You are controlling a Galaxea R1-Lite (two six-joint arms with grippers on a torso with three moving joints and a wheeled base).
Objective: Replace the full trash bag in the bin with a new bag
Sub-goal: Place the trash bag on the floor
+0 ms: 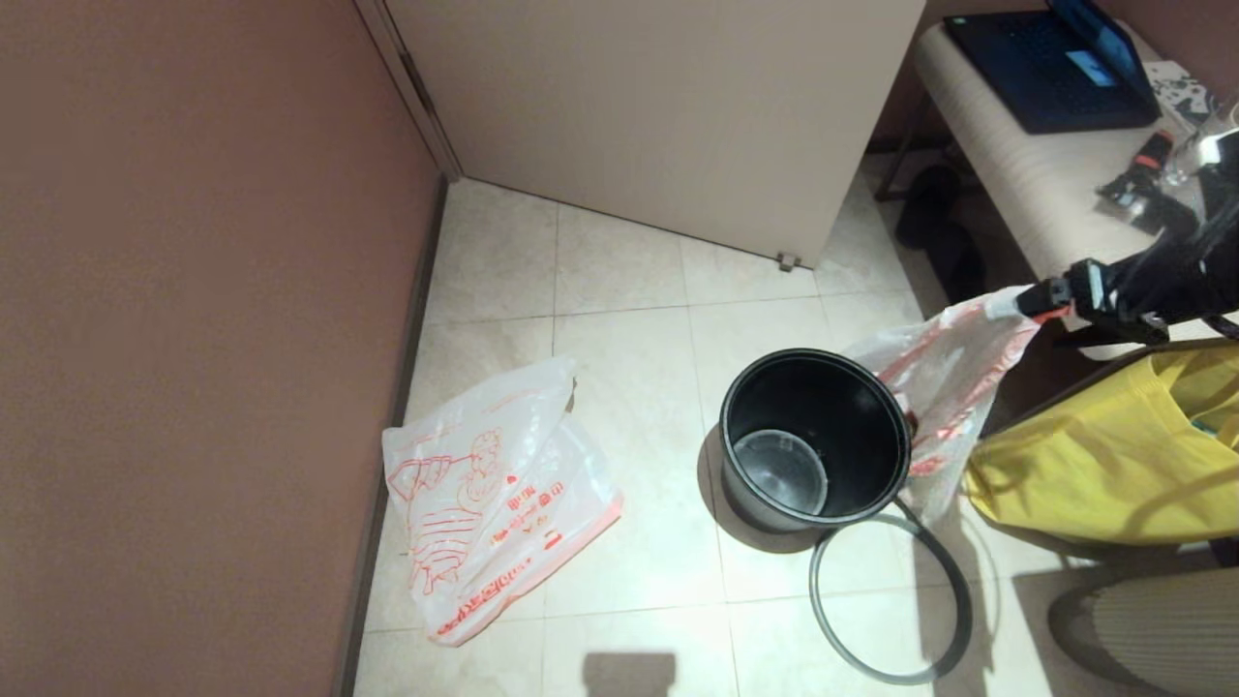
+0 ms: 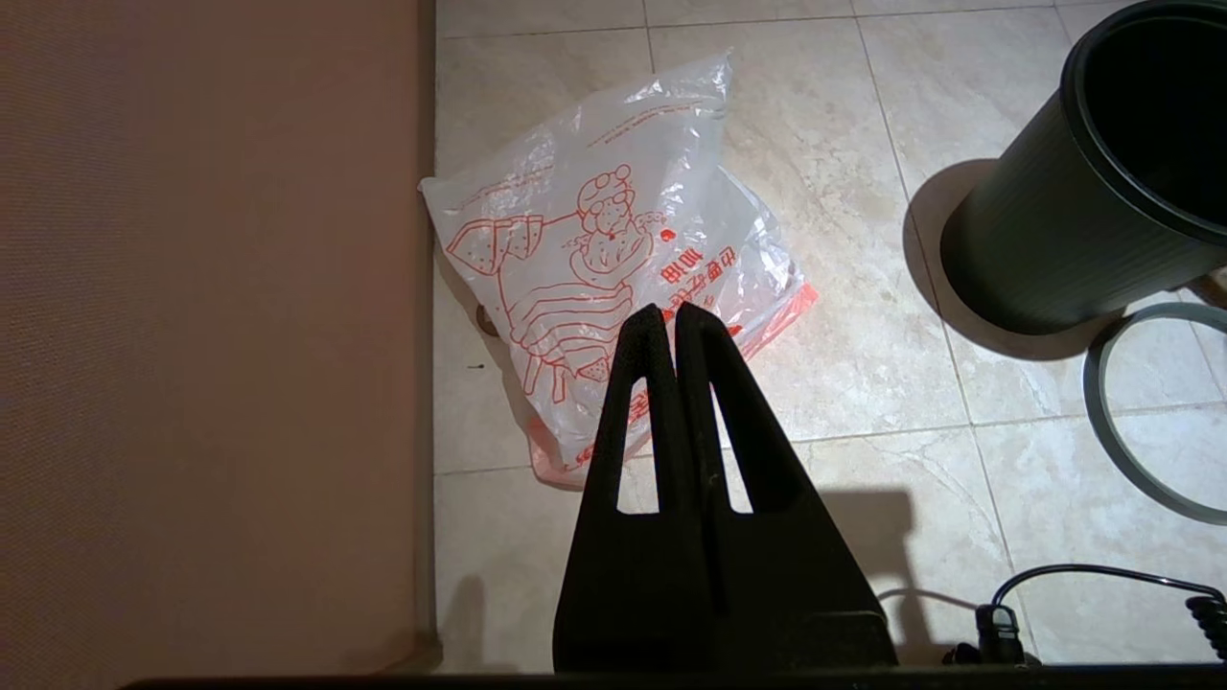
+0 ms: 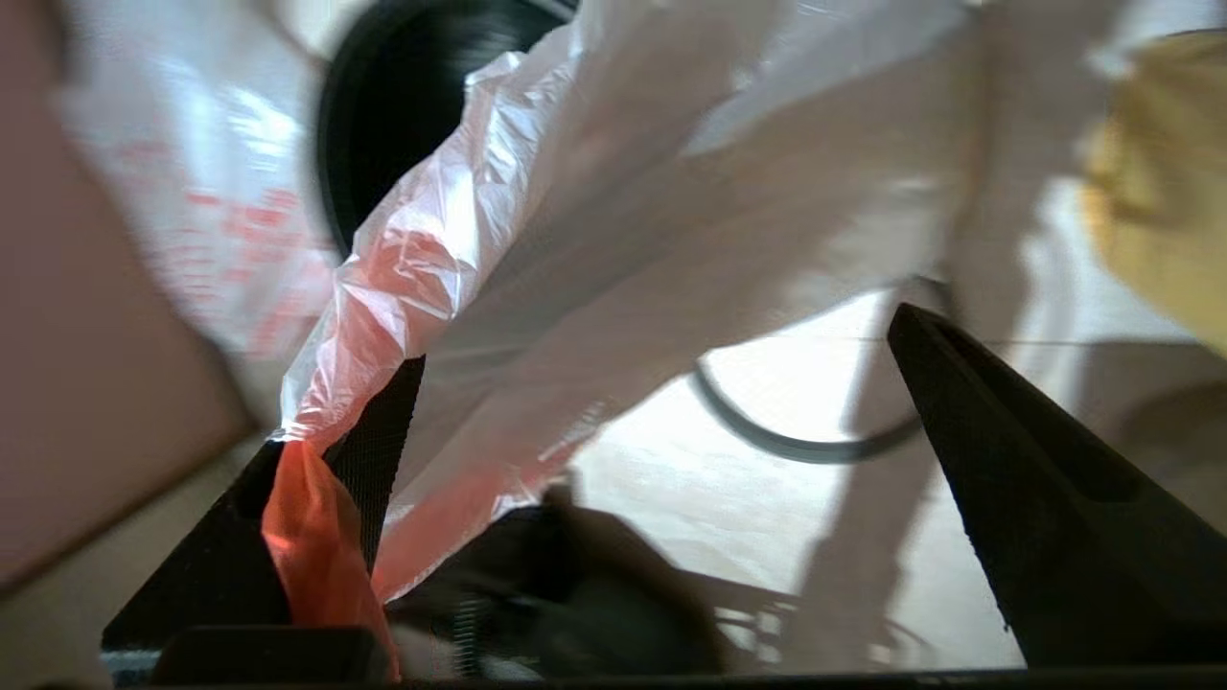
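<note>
Hanging from the right claw point(image 1: 1038, 300), the full trash bag point(image 1: 944, 387) is thin translucent white plastic with a pink-red band bunched at its top. In the right wrist view that claw's fingers point(image 3: 997, 450) stand wide apart, and the pink edge drapes over one finger rather than being pinched between the two. The bag sags below the claw, its lower part touching the outside of the bin point(image 1: 813, 440), a round black bucket standing open on the tiled floor point(image 1: 619, 281). Just beside the bin lies a loose grey hoop point(image 1: 895, 600), and under the right arm sits a yellow cloth tote point(image 1: 1113, 465).

The left claw point(image 2: 676, 316) hovers with its fingers pressed together, gripping nothing. Directly beneath it the new bag point(image 2: 613, 259) lies flat on the floor against the wall point(image 2: 211, 316), white with a red cartoon figure and red characters.
</note>
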